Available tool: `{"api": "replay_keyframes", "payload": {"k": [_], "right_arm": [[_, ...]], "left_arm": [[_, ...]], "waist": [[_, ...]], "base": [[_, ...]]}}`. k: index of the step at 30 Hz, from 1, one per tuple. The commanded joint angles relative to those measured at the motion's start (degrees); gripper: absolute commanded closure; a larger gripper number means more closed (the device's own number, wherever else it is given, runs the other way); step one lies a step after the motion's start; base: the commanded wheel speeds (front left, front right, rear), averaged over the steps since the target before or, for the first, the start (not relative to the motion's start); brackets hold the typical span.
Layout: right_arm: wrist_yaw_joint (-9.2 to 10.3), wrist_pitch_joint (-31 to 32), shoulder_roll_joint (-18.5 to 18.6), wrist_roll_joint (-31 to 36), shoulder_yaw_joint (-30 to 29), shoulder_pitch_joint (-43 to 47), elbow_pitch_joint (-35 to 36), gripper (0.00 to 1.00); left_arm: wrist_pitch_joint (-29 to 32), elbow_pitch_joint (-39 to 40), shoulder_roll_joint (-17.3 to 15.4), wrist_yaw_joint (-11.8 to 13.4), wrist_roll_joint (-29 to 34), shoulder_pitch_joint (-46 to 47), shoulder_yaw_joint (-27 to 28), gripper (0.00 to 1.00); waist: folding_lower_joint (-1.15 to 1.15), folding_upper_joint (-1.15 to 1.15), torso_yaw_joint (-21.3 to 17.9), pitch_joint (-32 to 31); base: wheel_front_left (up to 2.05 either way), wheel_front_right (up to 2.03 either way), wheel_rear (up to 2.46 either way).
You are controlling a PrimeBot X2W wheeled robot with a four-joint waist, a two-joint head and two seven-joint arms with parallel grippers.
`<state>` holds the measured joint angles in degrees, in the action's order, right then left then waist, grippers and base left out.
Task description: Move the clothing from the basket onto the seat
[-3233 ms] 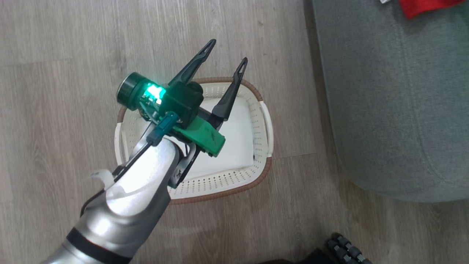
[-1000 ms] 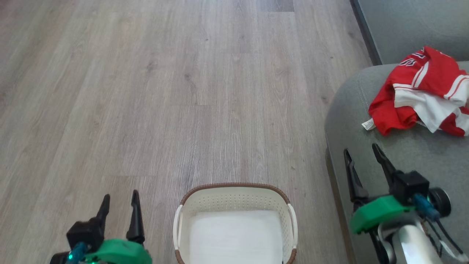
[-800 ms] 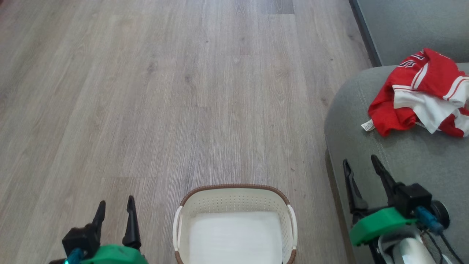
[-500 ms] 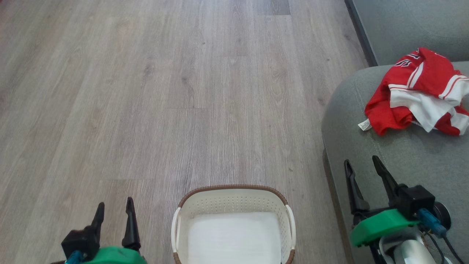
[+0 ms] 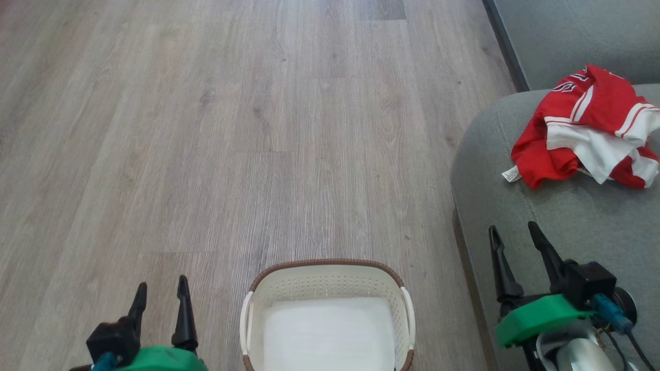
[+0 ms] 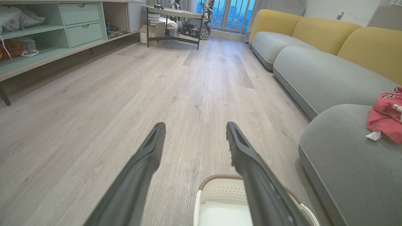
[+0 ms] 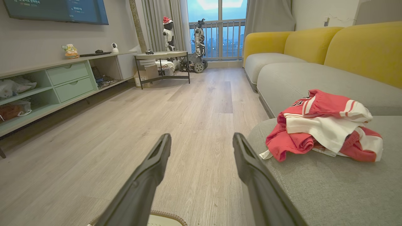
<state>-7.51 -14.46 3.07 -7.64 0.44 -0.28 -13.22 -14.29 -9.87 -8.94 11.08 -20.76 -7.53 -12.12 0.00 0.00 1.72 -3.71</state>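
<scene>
The clothing (image 5: 582,129) sits in a crumpled red and white heap on the seat (image 5: 567,221), well apart from the basket (image 5: 325,262), which stands on the floor (image 5: 258,129) close in front of the robot. What shows of the basket's inside is plain white, with no red fabric in it, though its near end runs off the bottom of the head view.

The right end effector (image 5: 513,227) hangs over the front part of the seat. Its 2 fingers are parted by a moderate gap and there is nothing between them. The left end effector (image 5: 161,282) is just as bare, its fingers a little apart. It hovers over the floor on the far side of the basket from the seat.

From the right end effector the heap lies ahead and off to the right, further back on the cushion. The heap's longer spread runs across the robot's front rather than away from it. A small white tag (image 5: 510,174) sticks out at the end nearest the fingers. The right arm is plainly the nearer 1; the left would have to cross over the basket to reach it.

To my eye the transfer is still to be done. Any coming move is likely the right arm grasping the clothing and carrying it to the basket.
</scene>
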Motion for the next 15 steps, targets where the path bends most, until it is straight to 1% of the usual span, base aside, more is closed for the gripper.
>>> {"api": "replay_keyframes", "payload": {"k": [1, 15], "right_arm": [[0.02, -0.53, -0.19, -0.54, 1.36, -0.95, 1.52, 0.00], [0.02, -0.53, -0.19, -1.52, 1.79, -0.96, -0.63, 0.00]], "left_arm": [[-0.71, 1.46, -0.12, -0.28, 0.71, 1.92, 2.64, 0.00], [-0.71, 1.27, 0.72, -1.15, 1.86, 1.93, 3.61, 0.00]], "waist": [[0.00, 0.00, 0.01, 0.01], [0.00, 0.00, 0.09, -0.25]], "base": [[0.00, 0.00, 0.00], [0.00, 0.00, 0.00]]}}
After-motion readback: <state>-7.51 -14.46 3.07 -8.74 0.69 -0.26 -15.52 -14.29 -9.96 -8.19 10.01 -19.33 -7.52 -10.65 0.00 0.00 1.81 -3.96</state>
